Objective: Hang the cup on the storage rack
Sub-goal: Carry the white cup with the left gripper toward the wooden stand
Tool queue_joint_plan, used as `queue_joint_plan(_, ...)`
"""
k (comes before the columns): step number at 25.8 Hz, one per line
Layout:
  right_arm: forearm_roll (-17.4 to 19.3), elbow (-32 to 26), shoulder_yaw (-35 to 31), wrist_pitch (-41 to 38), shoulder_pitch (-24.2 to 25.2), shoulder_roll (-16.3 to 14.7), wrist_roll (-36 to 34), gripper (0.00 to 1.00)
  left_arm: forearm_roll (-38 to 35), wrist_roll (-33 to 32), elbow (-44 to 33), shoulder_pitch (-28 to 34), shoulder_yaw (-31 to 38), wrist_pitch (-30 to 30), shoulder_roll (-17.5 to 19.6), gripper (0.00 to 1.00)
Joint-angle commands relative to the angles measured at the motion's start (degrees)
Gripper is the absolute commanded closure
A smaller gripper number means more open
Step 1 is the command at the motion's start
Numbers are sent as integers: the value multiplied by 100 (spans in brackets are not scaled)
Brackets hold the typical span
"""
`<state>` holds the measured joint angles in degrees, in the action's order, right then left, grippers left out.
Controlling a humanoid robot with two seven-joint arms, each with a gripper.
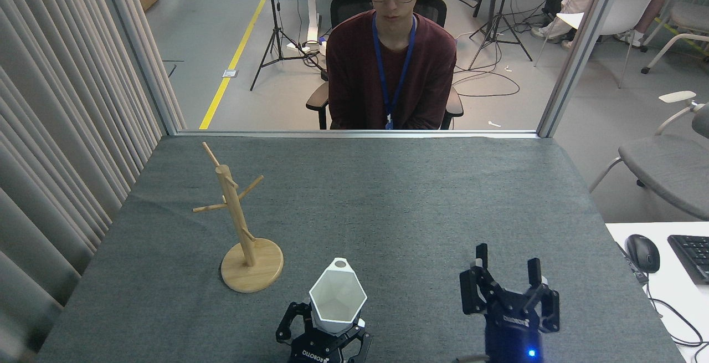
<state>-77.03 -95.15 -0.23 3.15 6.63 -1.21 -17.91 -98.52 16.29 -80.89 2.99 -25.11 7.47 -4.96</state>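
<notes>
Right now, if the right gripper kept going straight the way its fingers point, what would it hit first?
Nothing, as far as I can tell: the right gripper, open and empty, points across bare table toward the seated person. Depth is unclear.
</notes>
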Motion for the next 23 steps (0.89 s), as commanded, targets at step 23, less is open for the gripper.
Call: queue_joint_plan(23,-498,304,-250,-341,813,-626,121,1,527,76,-190,-237,2652,123,57,50)
